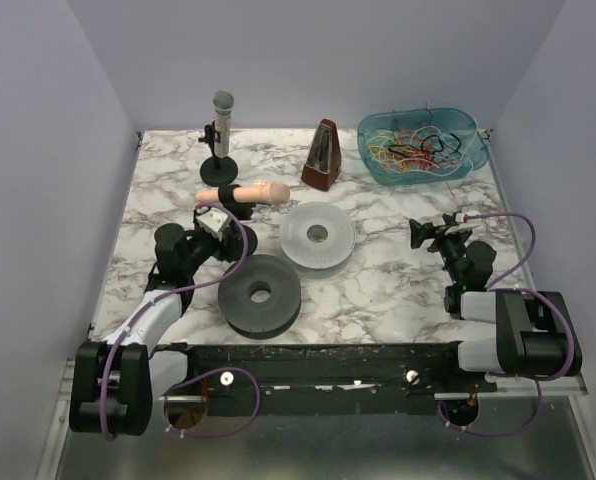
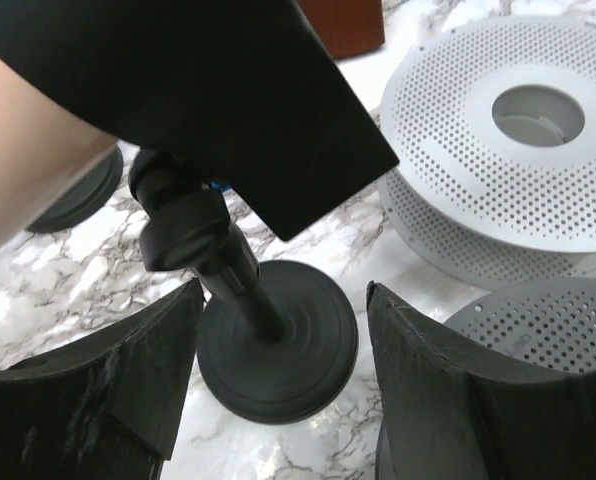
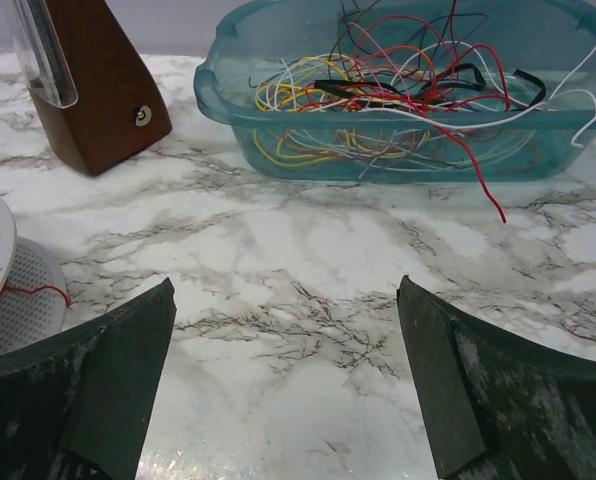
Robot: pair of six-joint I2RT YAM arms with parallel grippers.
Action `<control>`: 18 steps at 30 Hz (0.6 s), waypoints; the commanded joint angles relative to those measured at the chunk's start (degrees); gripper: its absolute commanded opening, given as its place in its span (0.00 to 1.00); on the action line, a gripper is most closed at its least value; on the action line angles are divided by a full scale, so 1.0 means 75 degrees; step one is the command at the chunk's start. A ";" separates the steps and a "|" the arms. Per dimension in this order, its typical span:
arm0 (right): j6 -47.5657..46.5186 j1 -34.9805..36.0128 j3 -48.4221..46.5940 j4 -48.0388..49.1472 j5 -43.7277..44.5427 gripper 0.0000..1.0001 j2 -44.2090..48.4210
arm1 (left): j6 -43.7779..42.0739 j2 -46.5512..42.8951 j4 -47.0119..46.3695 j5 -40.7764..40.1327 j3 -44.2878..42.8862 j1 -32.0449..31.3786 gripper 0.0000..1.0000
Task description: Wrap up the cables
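Note:
The cables (image 1: 418,146) lie as a tangle of yellow, red, green, black and white wires in a teal basket (image 1: 370,152) at the back right. In the right wrist view the cables (image 3: 378,90) fill the basket (image 3: 218,100), and one red wire (image 3: 481,175) hangs over its front wall onto the table. A thin reddish wire (image 3: 38,290) lies on the white spool at that view's left edge. My right gripper (image 1: 420,232) (image 3: 286,283) is open and empty, well above bare marble in front of the basket. My left gripper (image 1: 221,212) (image 2: 284,290) is open around a black stand's post, not touching it.
A white perforated spool (image 1: 317,235) (image 2: 508,150) and a black spool (image 1: 260,293) lie mid-table. A flesh-coloured object sits on the black stand (image 2: 278,345). A brown metronome (image 1: 322,156) (image 3: 88,90) and a microphone (image 1: 221,125) stand at the back.

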State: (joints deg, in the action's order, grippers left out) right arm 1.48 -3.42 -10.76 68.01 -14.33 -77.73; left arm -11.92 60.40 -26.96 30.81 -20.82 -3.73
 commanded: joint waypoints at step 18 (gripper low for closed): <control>-0.0115 -0.0001 -0.0053 0.0237 -0.0117 1.00 -0.0030 | -0.0976 0.1708 -0.0097 0.0263 -0.1560 -0.0042 0.59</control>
State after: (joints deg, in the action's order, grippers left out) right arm 1.48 -3.42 -10.76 68.03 -14.35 -77.73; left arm -16.32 71.13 -27.83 31.97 -30.15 -3.81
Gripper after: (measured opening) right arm 0.998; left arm 0.592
